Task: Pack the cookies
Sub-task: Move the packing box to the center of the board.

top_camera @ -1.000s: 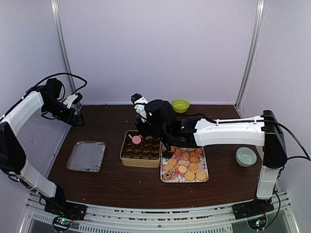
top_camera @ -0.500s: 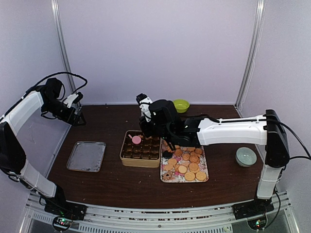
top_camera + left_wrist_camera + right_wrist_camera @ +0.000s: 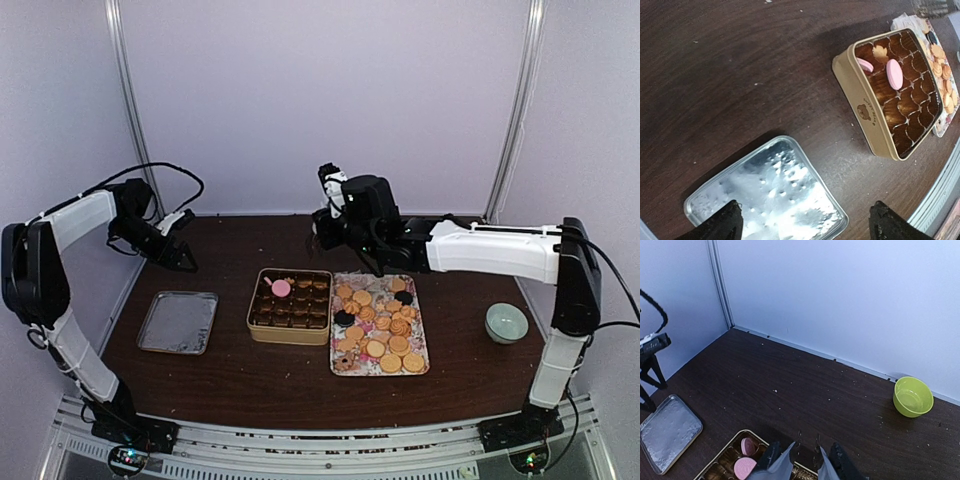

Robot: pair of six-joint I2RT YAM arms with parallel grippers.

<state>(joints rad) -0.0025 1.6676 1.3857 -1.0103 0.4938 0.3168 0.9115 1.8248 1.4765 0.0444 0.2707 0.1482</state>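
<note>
Dark wooden table [image 3: 240, 385] is carrying the cookies [image 3: 385, 330], most lying on a floral tray [image 3: 424, 368], with two pink cookies [image 3: 894, 74] sitting in the tin [image 3: 288, 337]. The left gripper [image 3: 806, 220] is hovering over a silver tray [image 3: 770, 185], fingers wide apart. The right gripper [image 3: 804, 462] is hanging near the tin's far edge, fingers slightly apart and seemingly empty.

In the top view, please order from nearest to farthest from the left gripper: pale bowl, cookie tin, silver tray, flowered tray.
1. silver tray, on the left, just on the near side of the left gripper.
2. cookie tin, centre.
3. flowered tray, right of the tin.
4. pale bowl, far right.
</note>
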